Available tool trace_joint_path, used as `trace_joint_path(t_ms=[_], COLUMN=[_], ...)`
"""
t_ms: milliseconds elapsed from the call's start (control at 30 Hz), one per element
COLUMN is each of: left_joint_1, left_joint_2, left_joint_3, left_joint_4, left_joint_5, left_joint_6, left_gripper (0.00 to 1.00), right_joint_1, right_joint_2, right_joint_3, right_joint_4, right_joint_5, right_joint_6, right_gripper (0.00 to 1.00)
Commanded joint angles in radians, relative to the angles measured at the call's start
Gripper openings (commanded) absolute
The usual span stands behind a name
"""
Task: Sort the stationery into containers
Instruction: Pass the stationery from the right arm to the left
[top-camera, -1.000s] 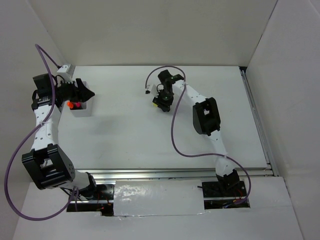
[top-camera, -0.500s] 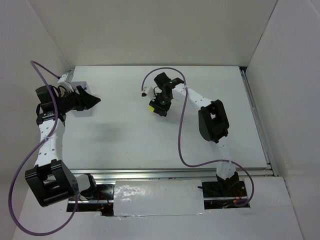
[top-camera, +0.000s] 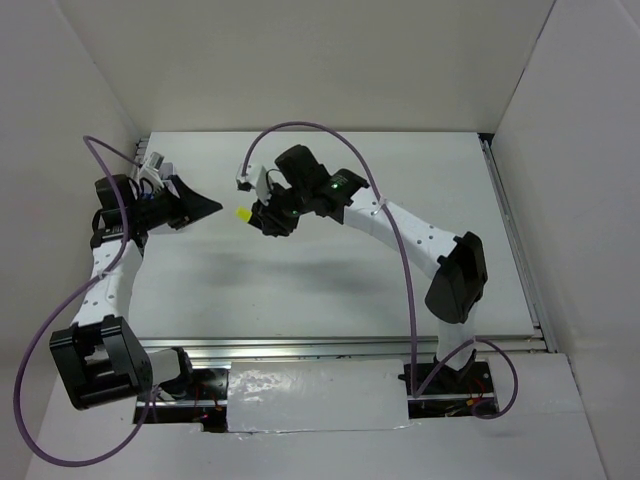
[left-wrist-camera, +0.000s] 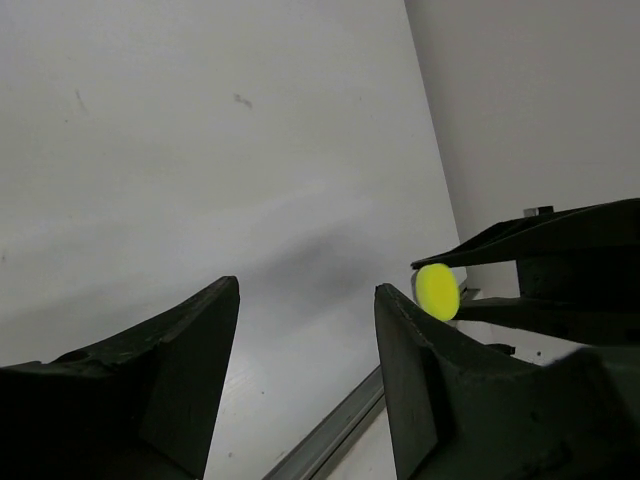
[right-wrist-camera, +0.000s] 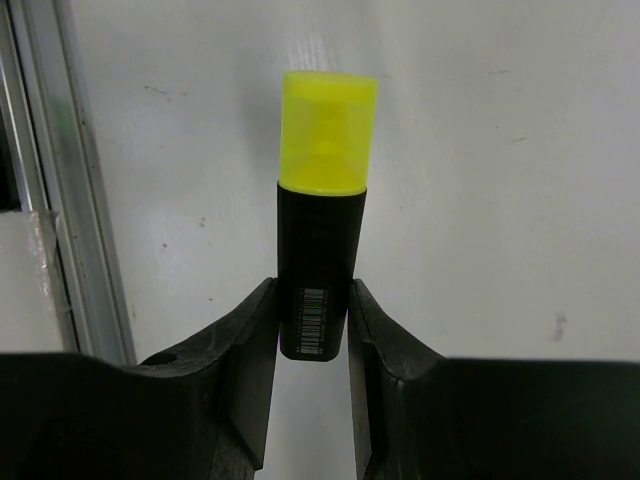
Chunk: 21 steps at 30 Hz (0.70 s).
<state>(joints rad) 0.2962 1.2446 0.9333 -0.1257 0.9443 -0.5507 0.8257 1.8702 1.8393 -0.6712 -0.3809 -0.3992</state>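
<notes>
The right hand (right-wrist-camera: 313, 305) pinches a yellow-capped highlighter (right-wrist-camera: 318, 250) by its black tail end. The cap points outward, and the pen is held over the worktop (top-camera: 330, 280). The left hand (left-wrist-camera: 305, 300) stands wide open and empty, just beside that cap. The box shows only partly, behind the left hand. I judge two risks. With so short a grip, the highlighter may pivot or slip free. The two hands are also close enough to knock together and jar it loose.
</notes>
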Motion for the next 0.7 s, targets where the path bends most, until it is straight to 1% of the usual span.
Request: trace_joint_path(t_ms=[0,133,400,467,633,667], left_joint_1=[-0.038,-0.08,-0.138,-0.149,-0.155,-0.157], left_joint_2=[-0.04,-0.039,-0.033,-0.033,-0.022,-0.022], left_joint_3=[0.039,0.045,0.022,0.013,0.004,0.001], left_joint_4=[0.038,-0.008,0.006,0.017,0.02,0.023], left_joint_5=[0.044,0.016,0.037,0.039,0.057,0.057], left_joint_6=[-0.011,0.032,0.032,0.026,0.018,0.015], left_gripper=[0.69,0.7,0.69,0.68,0.58,0.57], right_joint_1=[0.024,0.039,0.05,0.05,0.05,0.05], right_joint_2=[0.007,0.03,0.043,0.044,0.04,0.037], right_joint_3=[0.014,0.026,0.043,0.046,0.044,0.04], right_joint_4=[0.041,0.053,0.047,0.045,0.058,0.059], right_joint_5=[0.0,0.019,0.022,0.023,0.031,0.033], right_joint_6=[0.046,0.048,0.048,0.048,0.051,0.054], right_gripper=[0.0,0.0,0.0,0.0,0.0,0.0])
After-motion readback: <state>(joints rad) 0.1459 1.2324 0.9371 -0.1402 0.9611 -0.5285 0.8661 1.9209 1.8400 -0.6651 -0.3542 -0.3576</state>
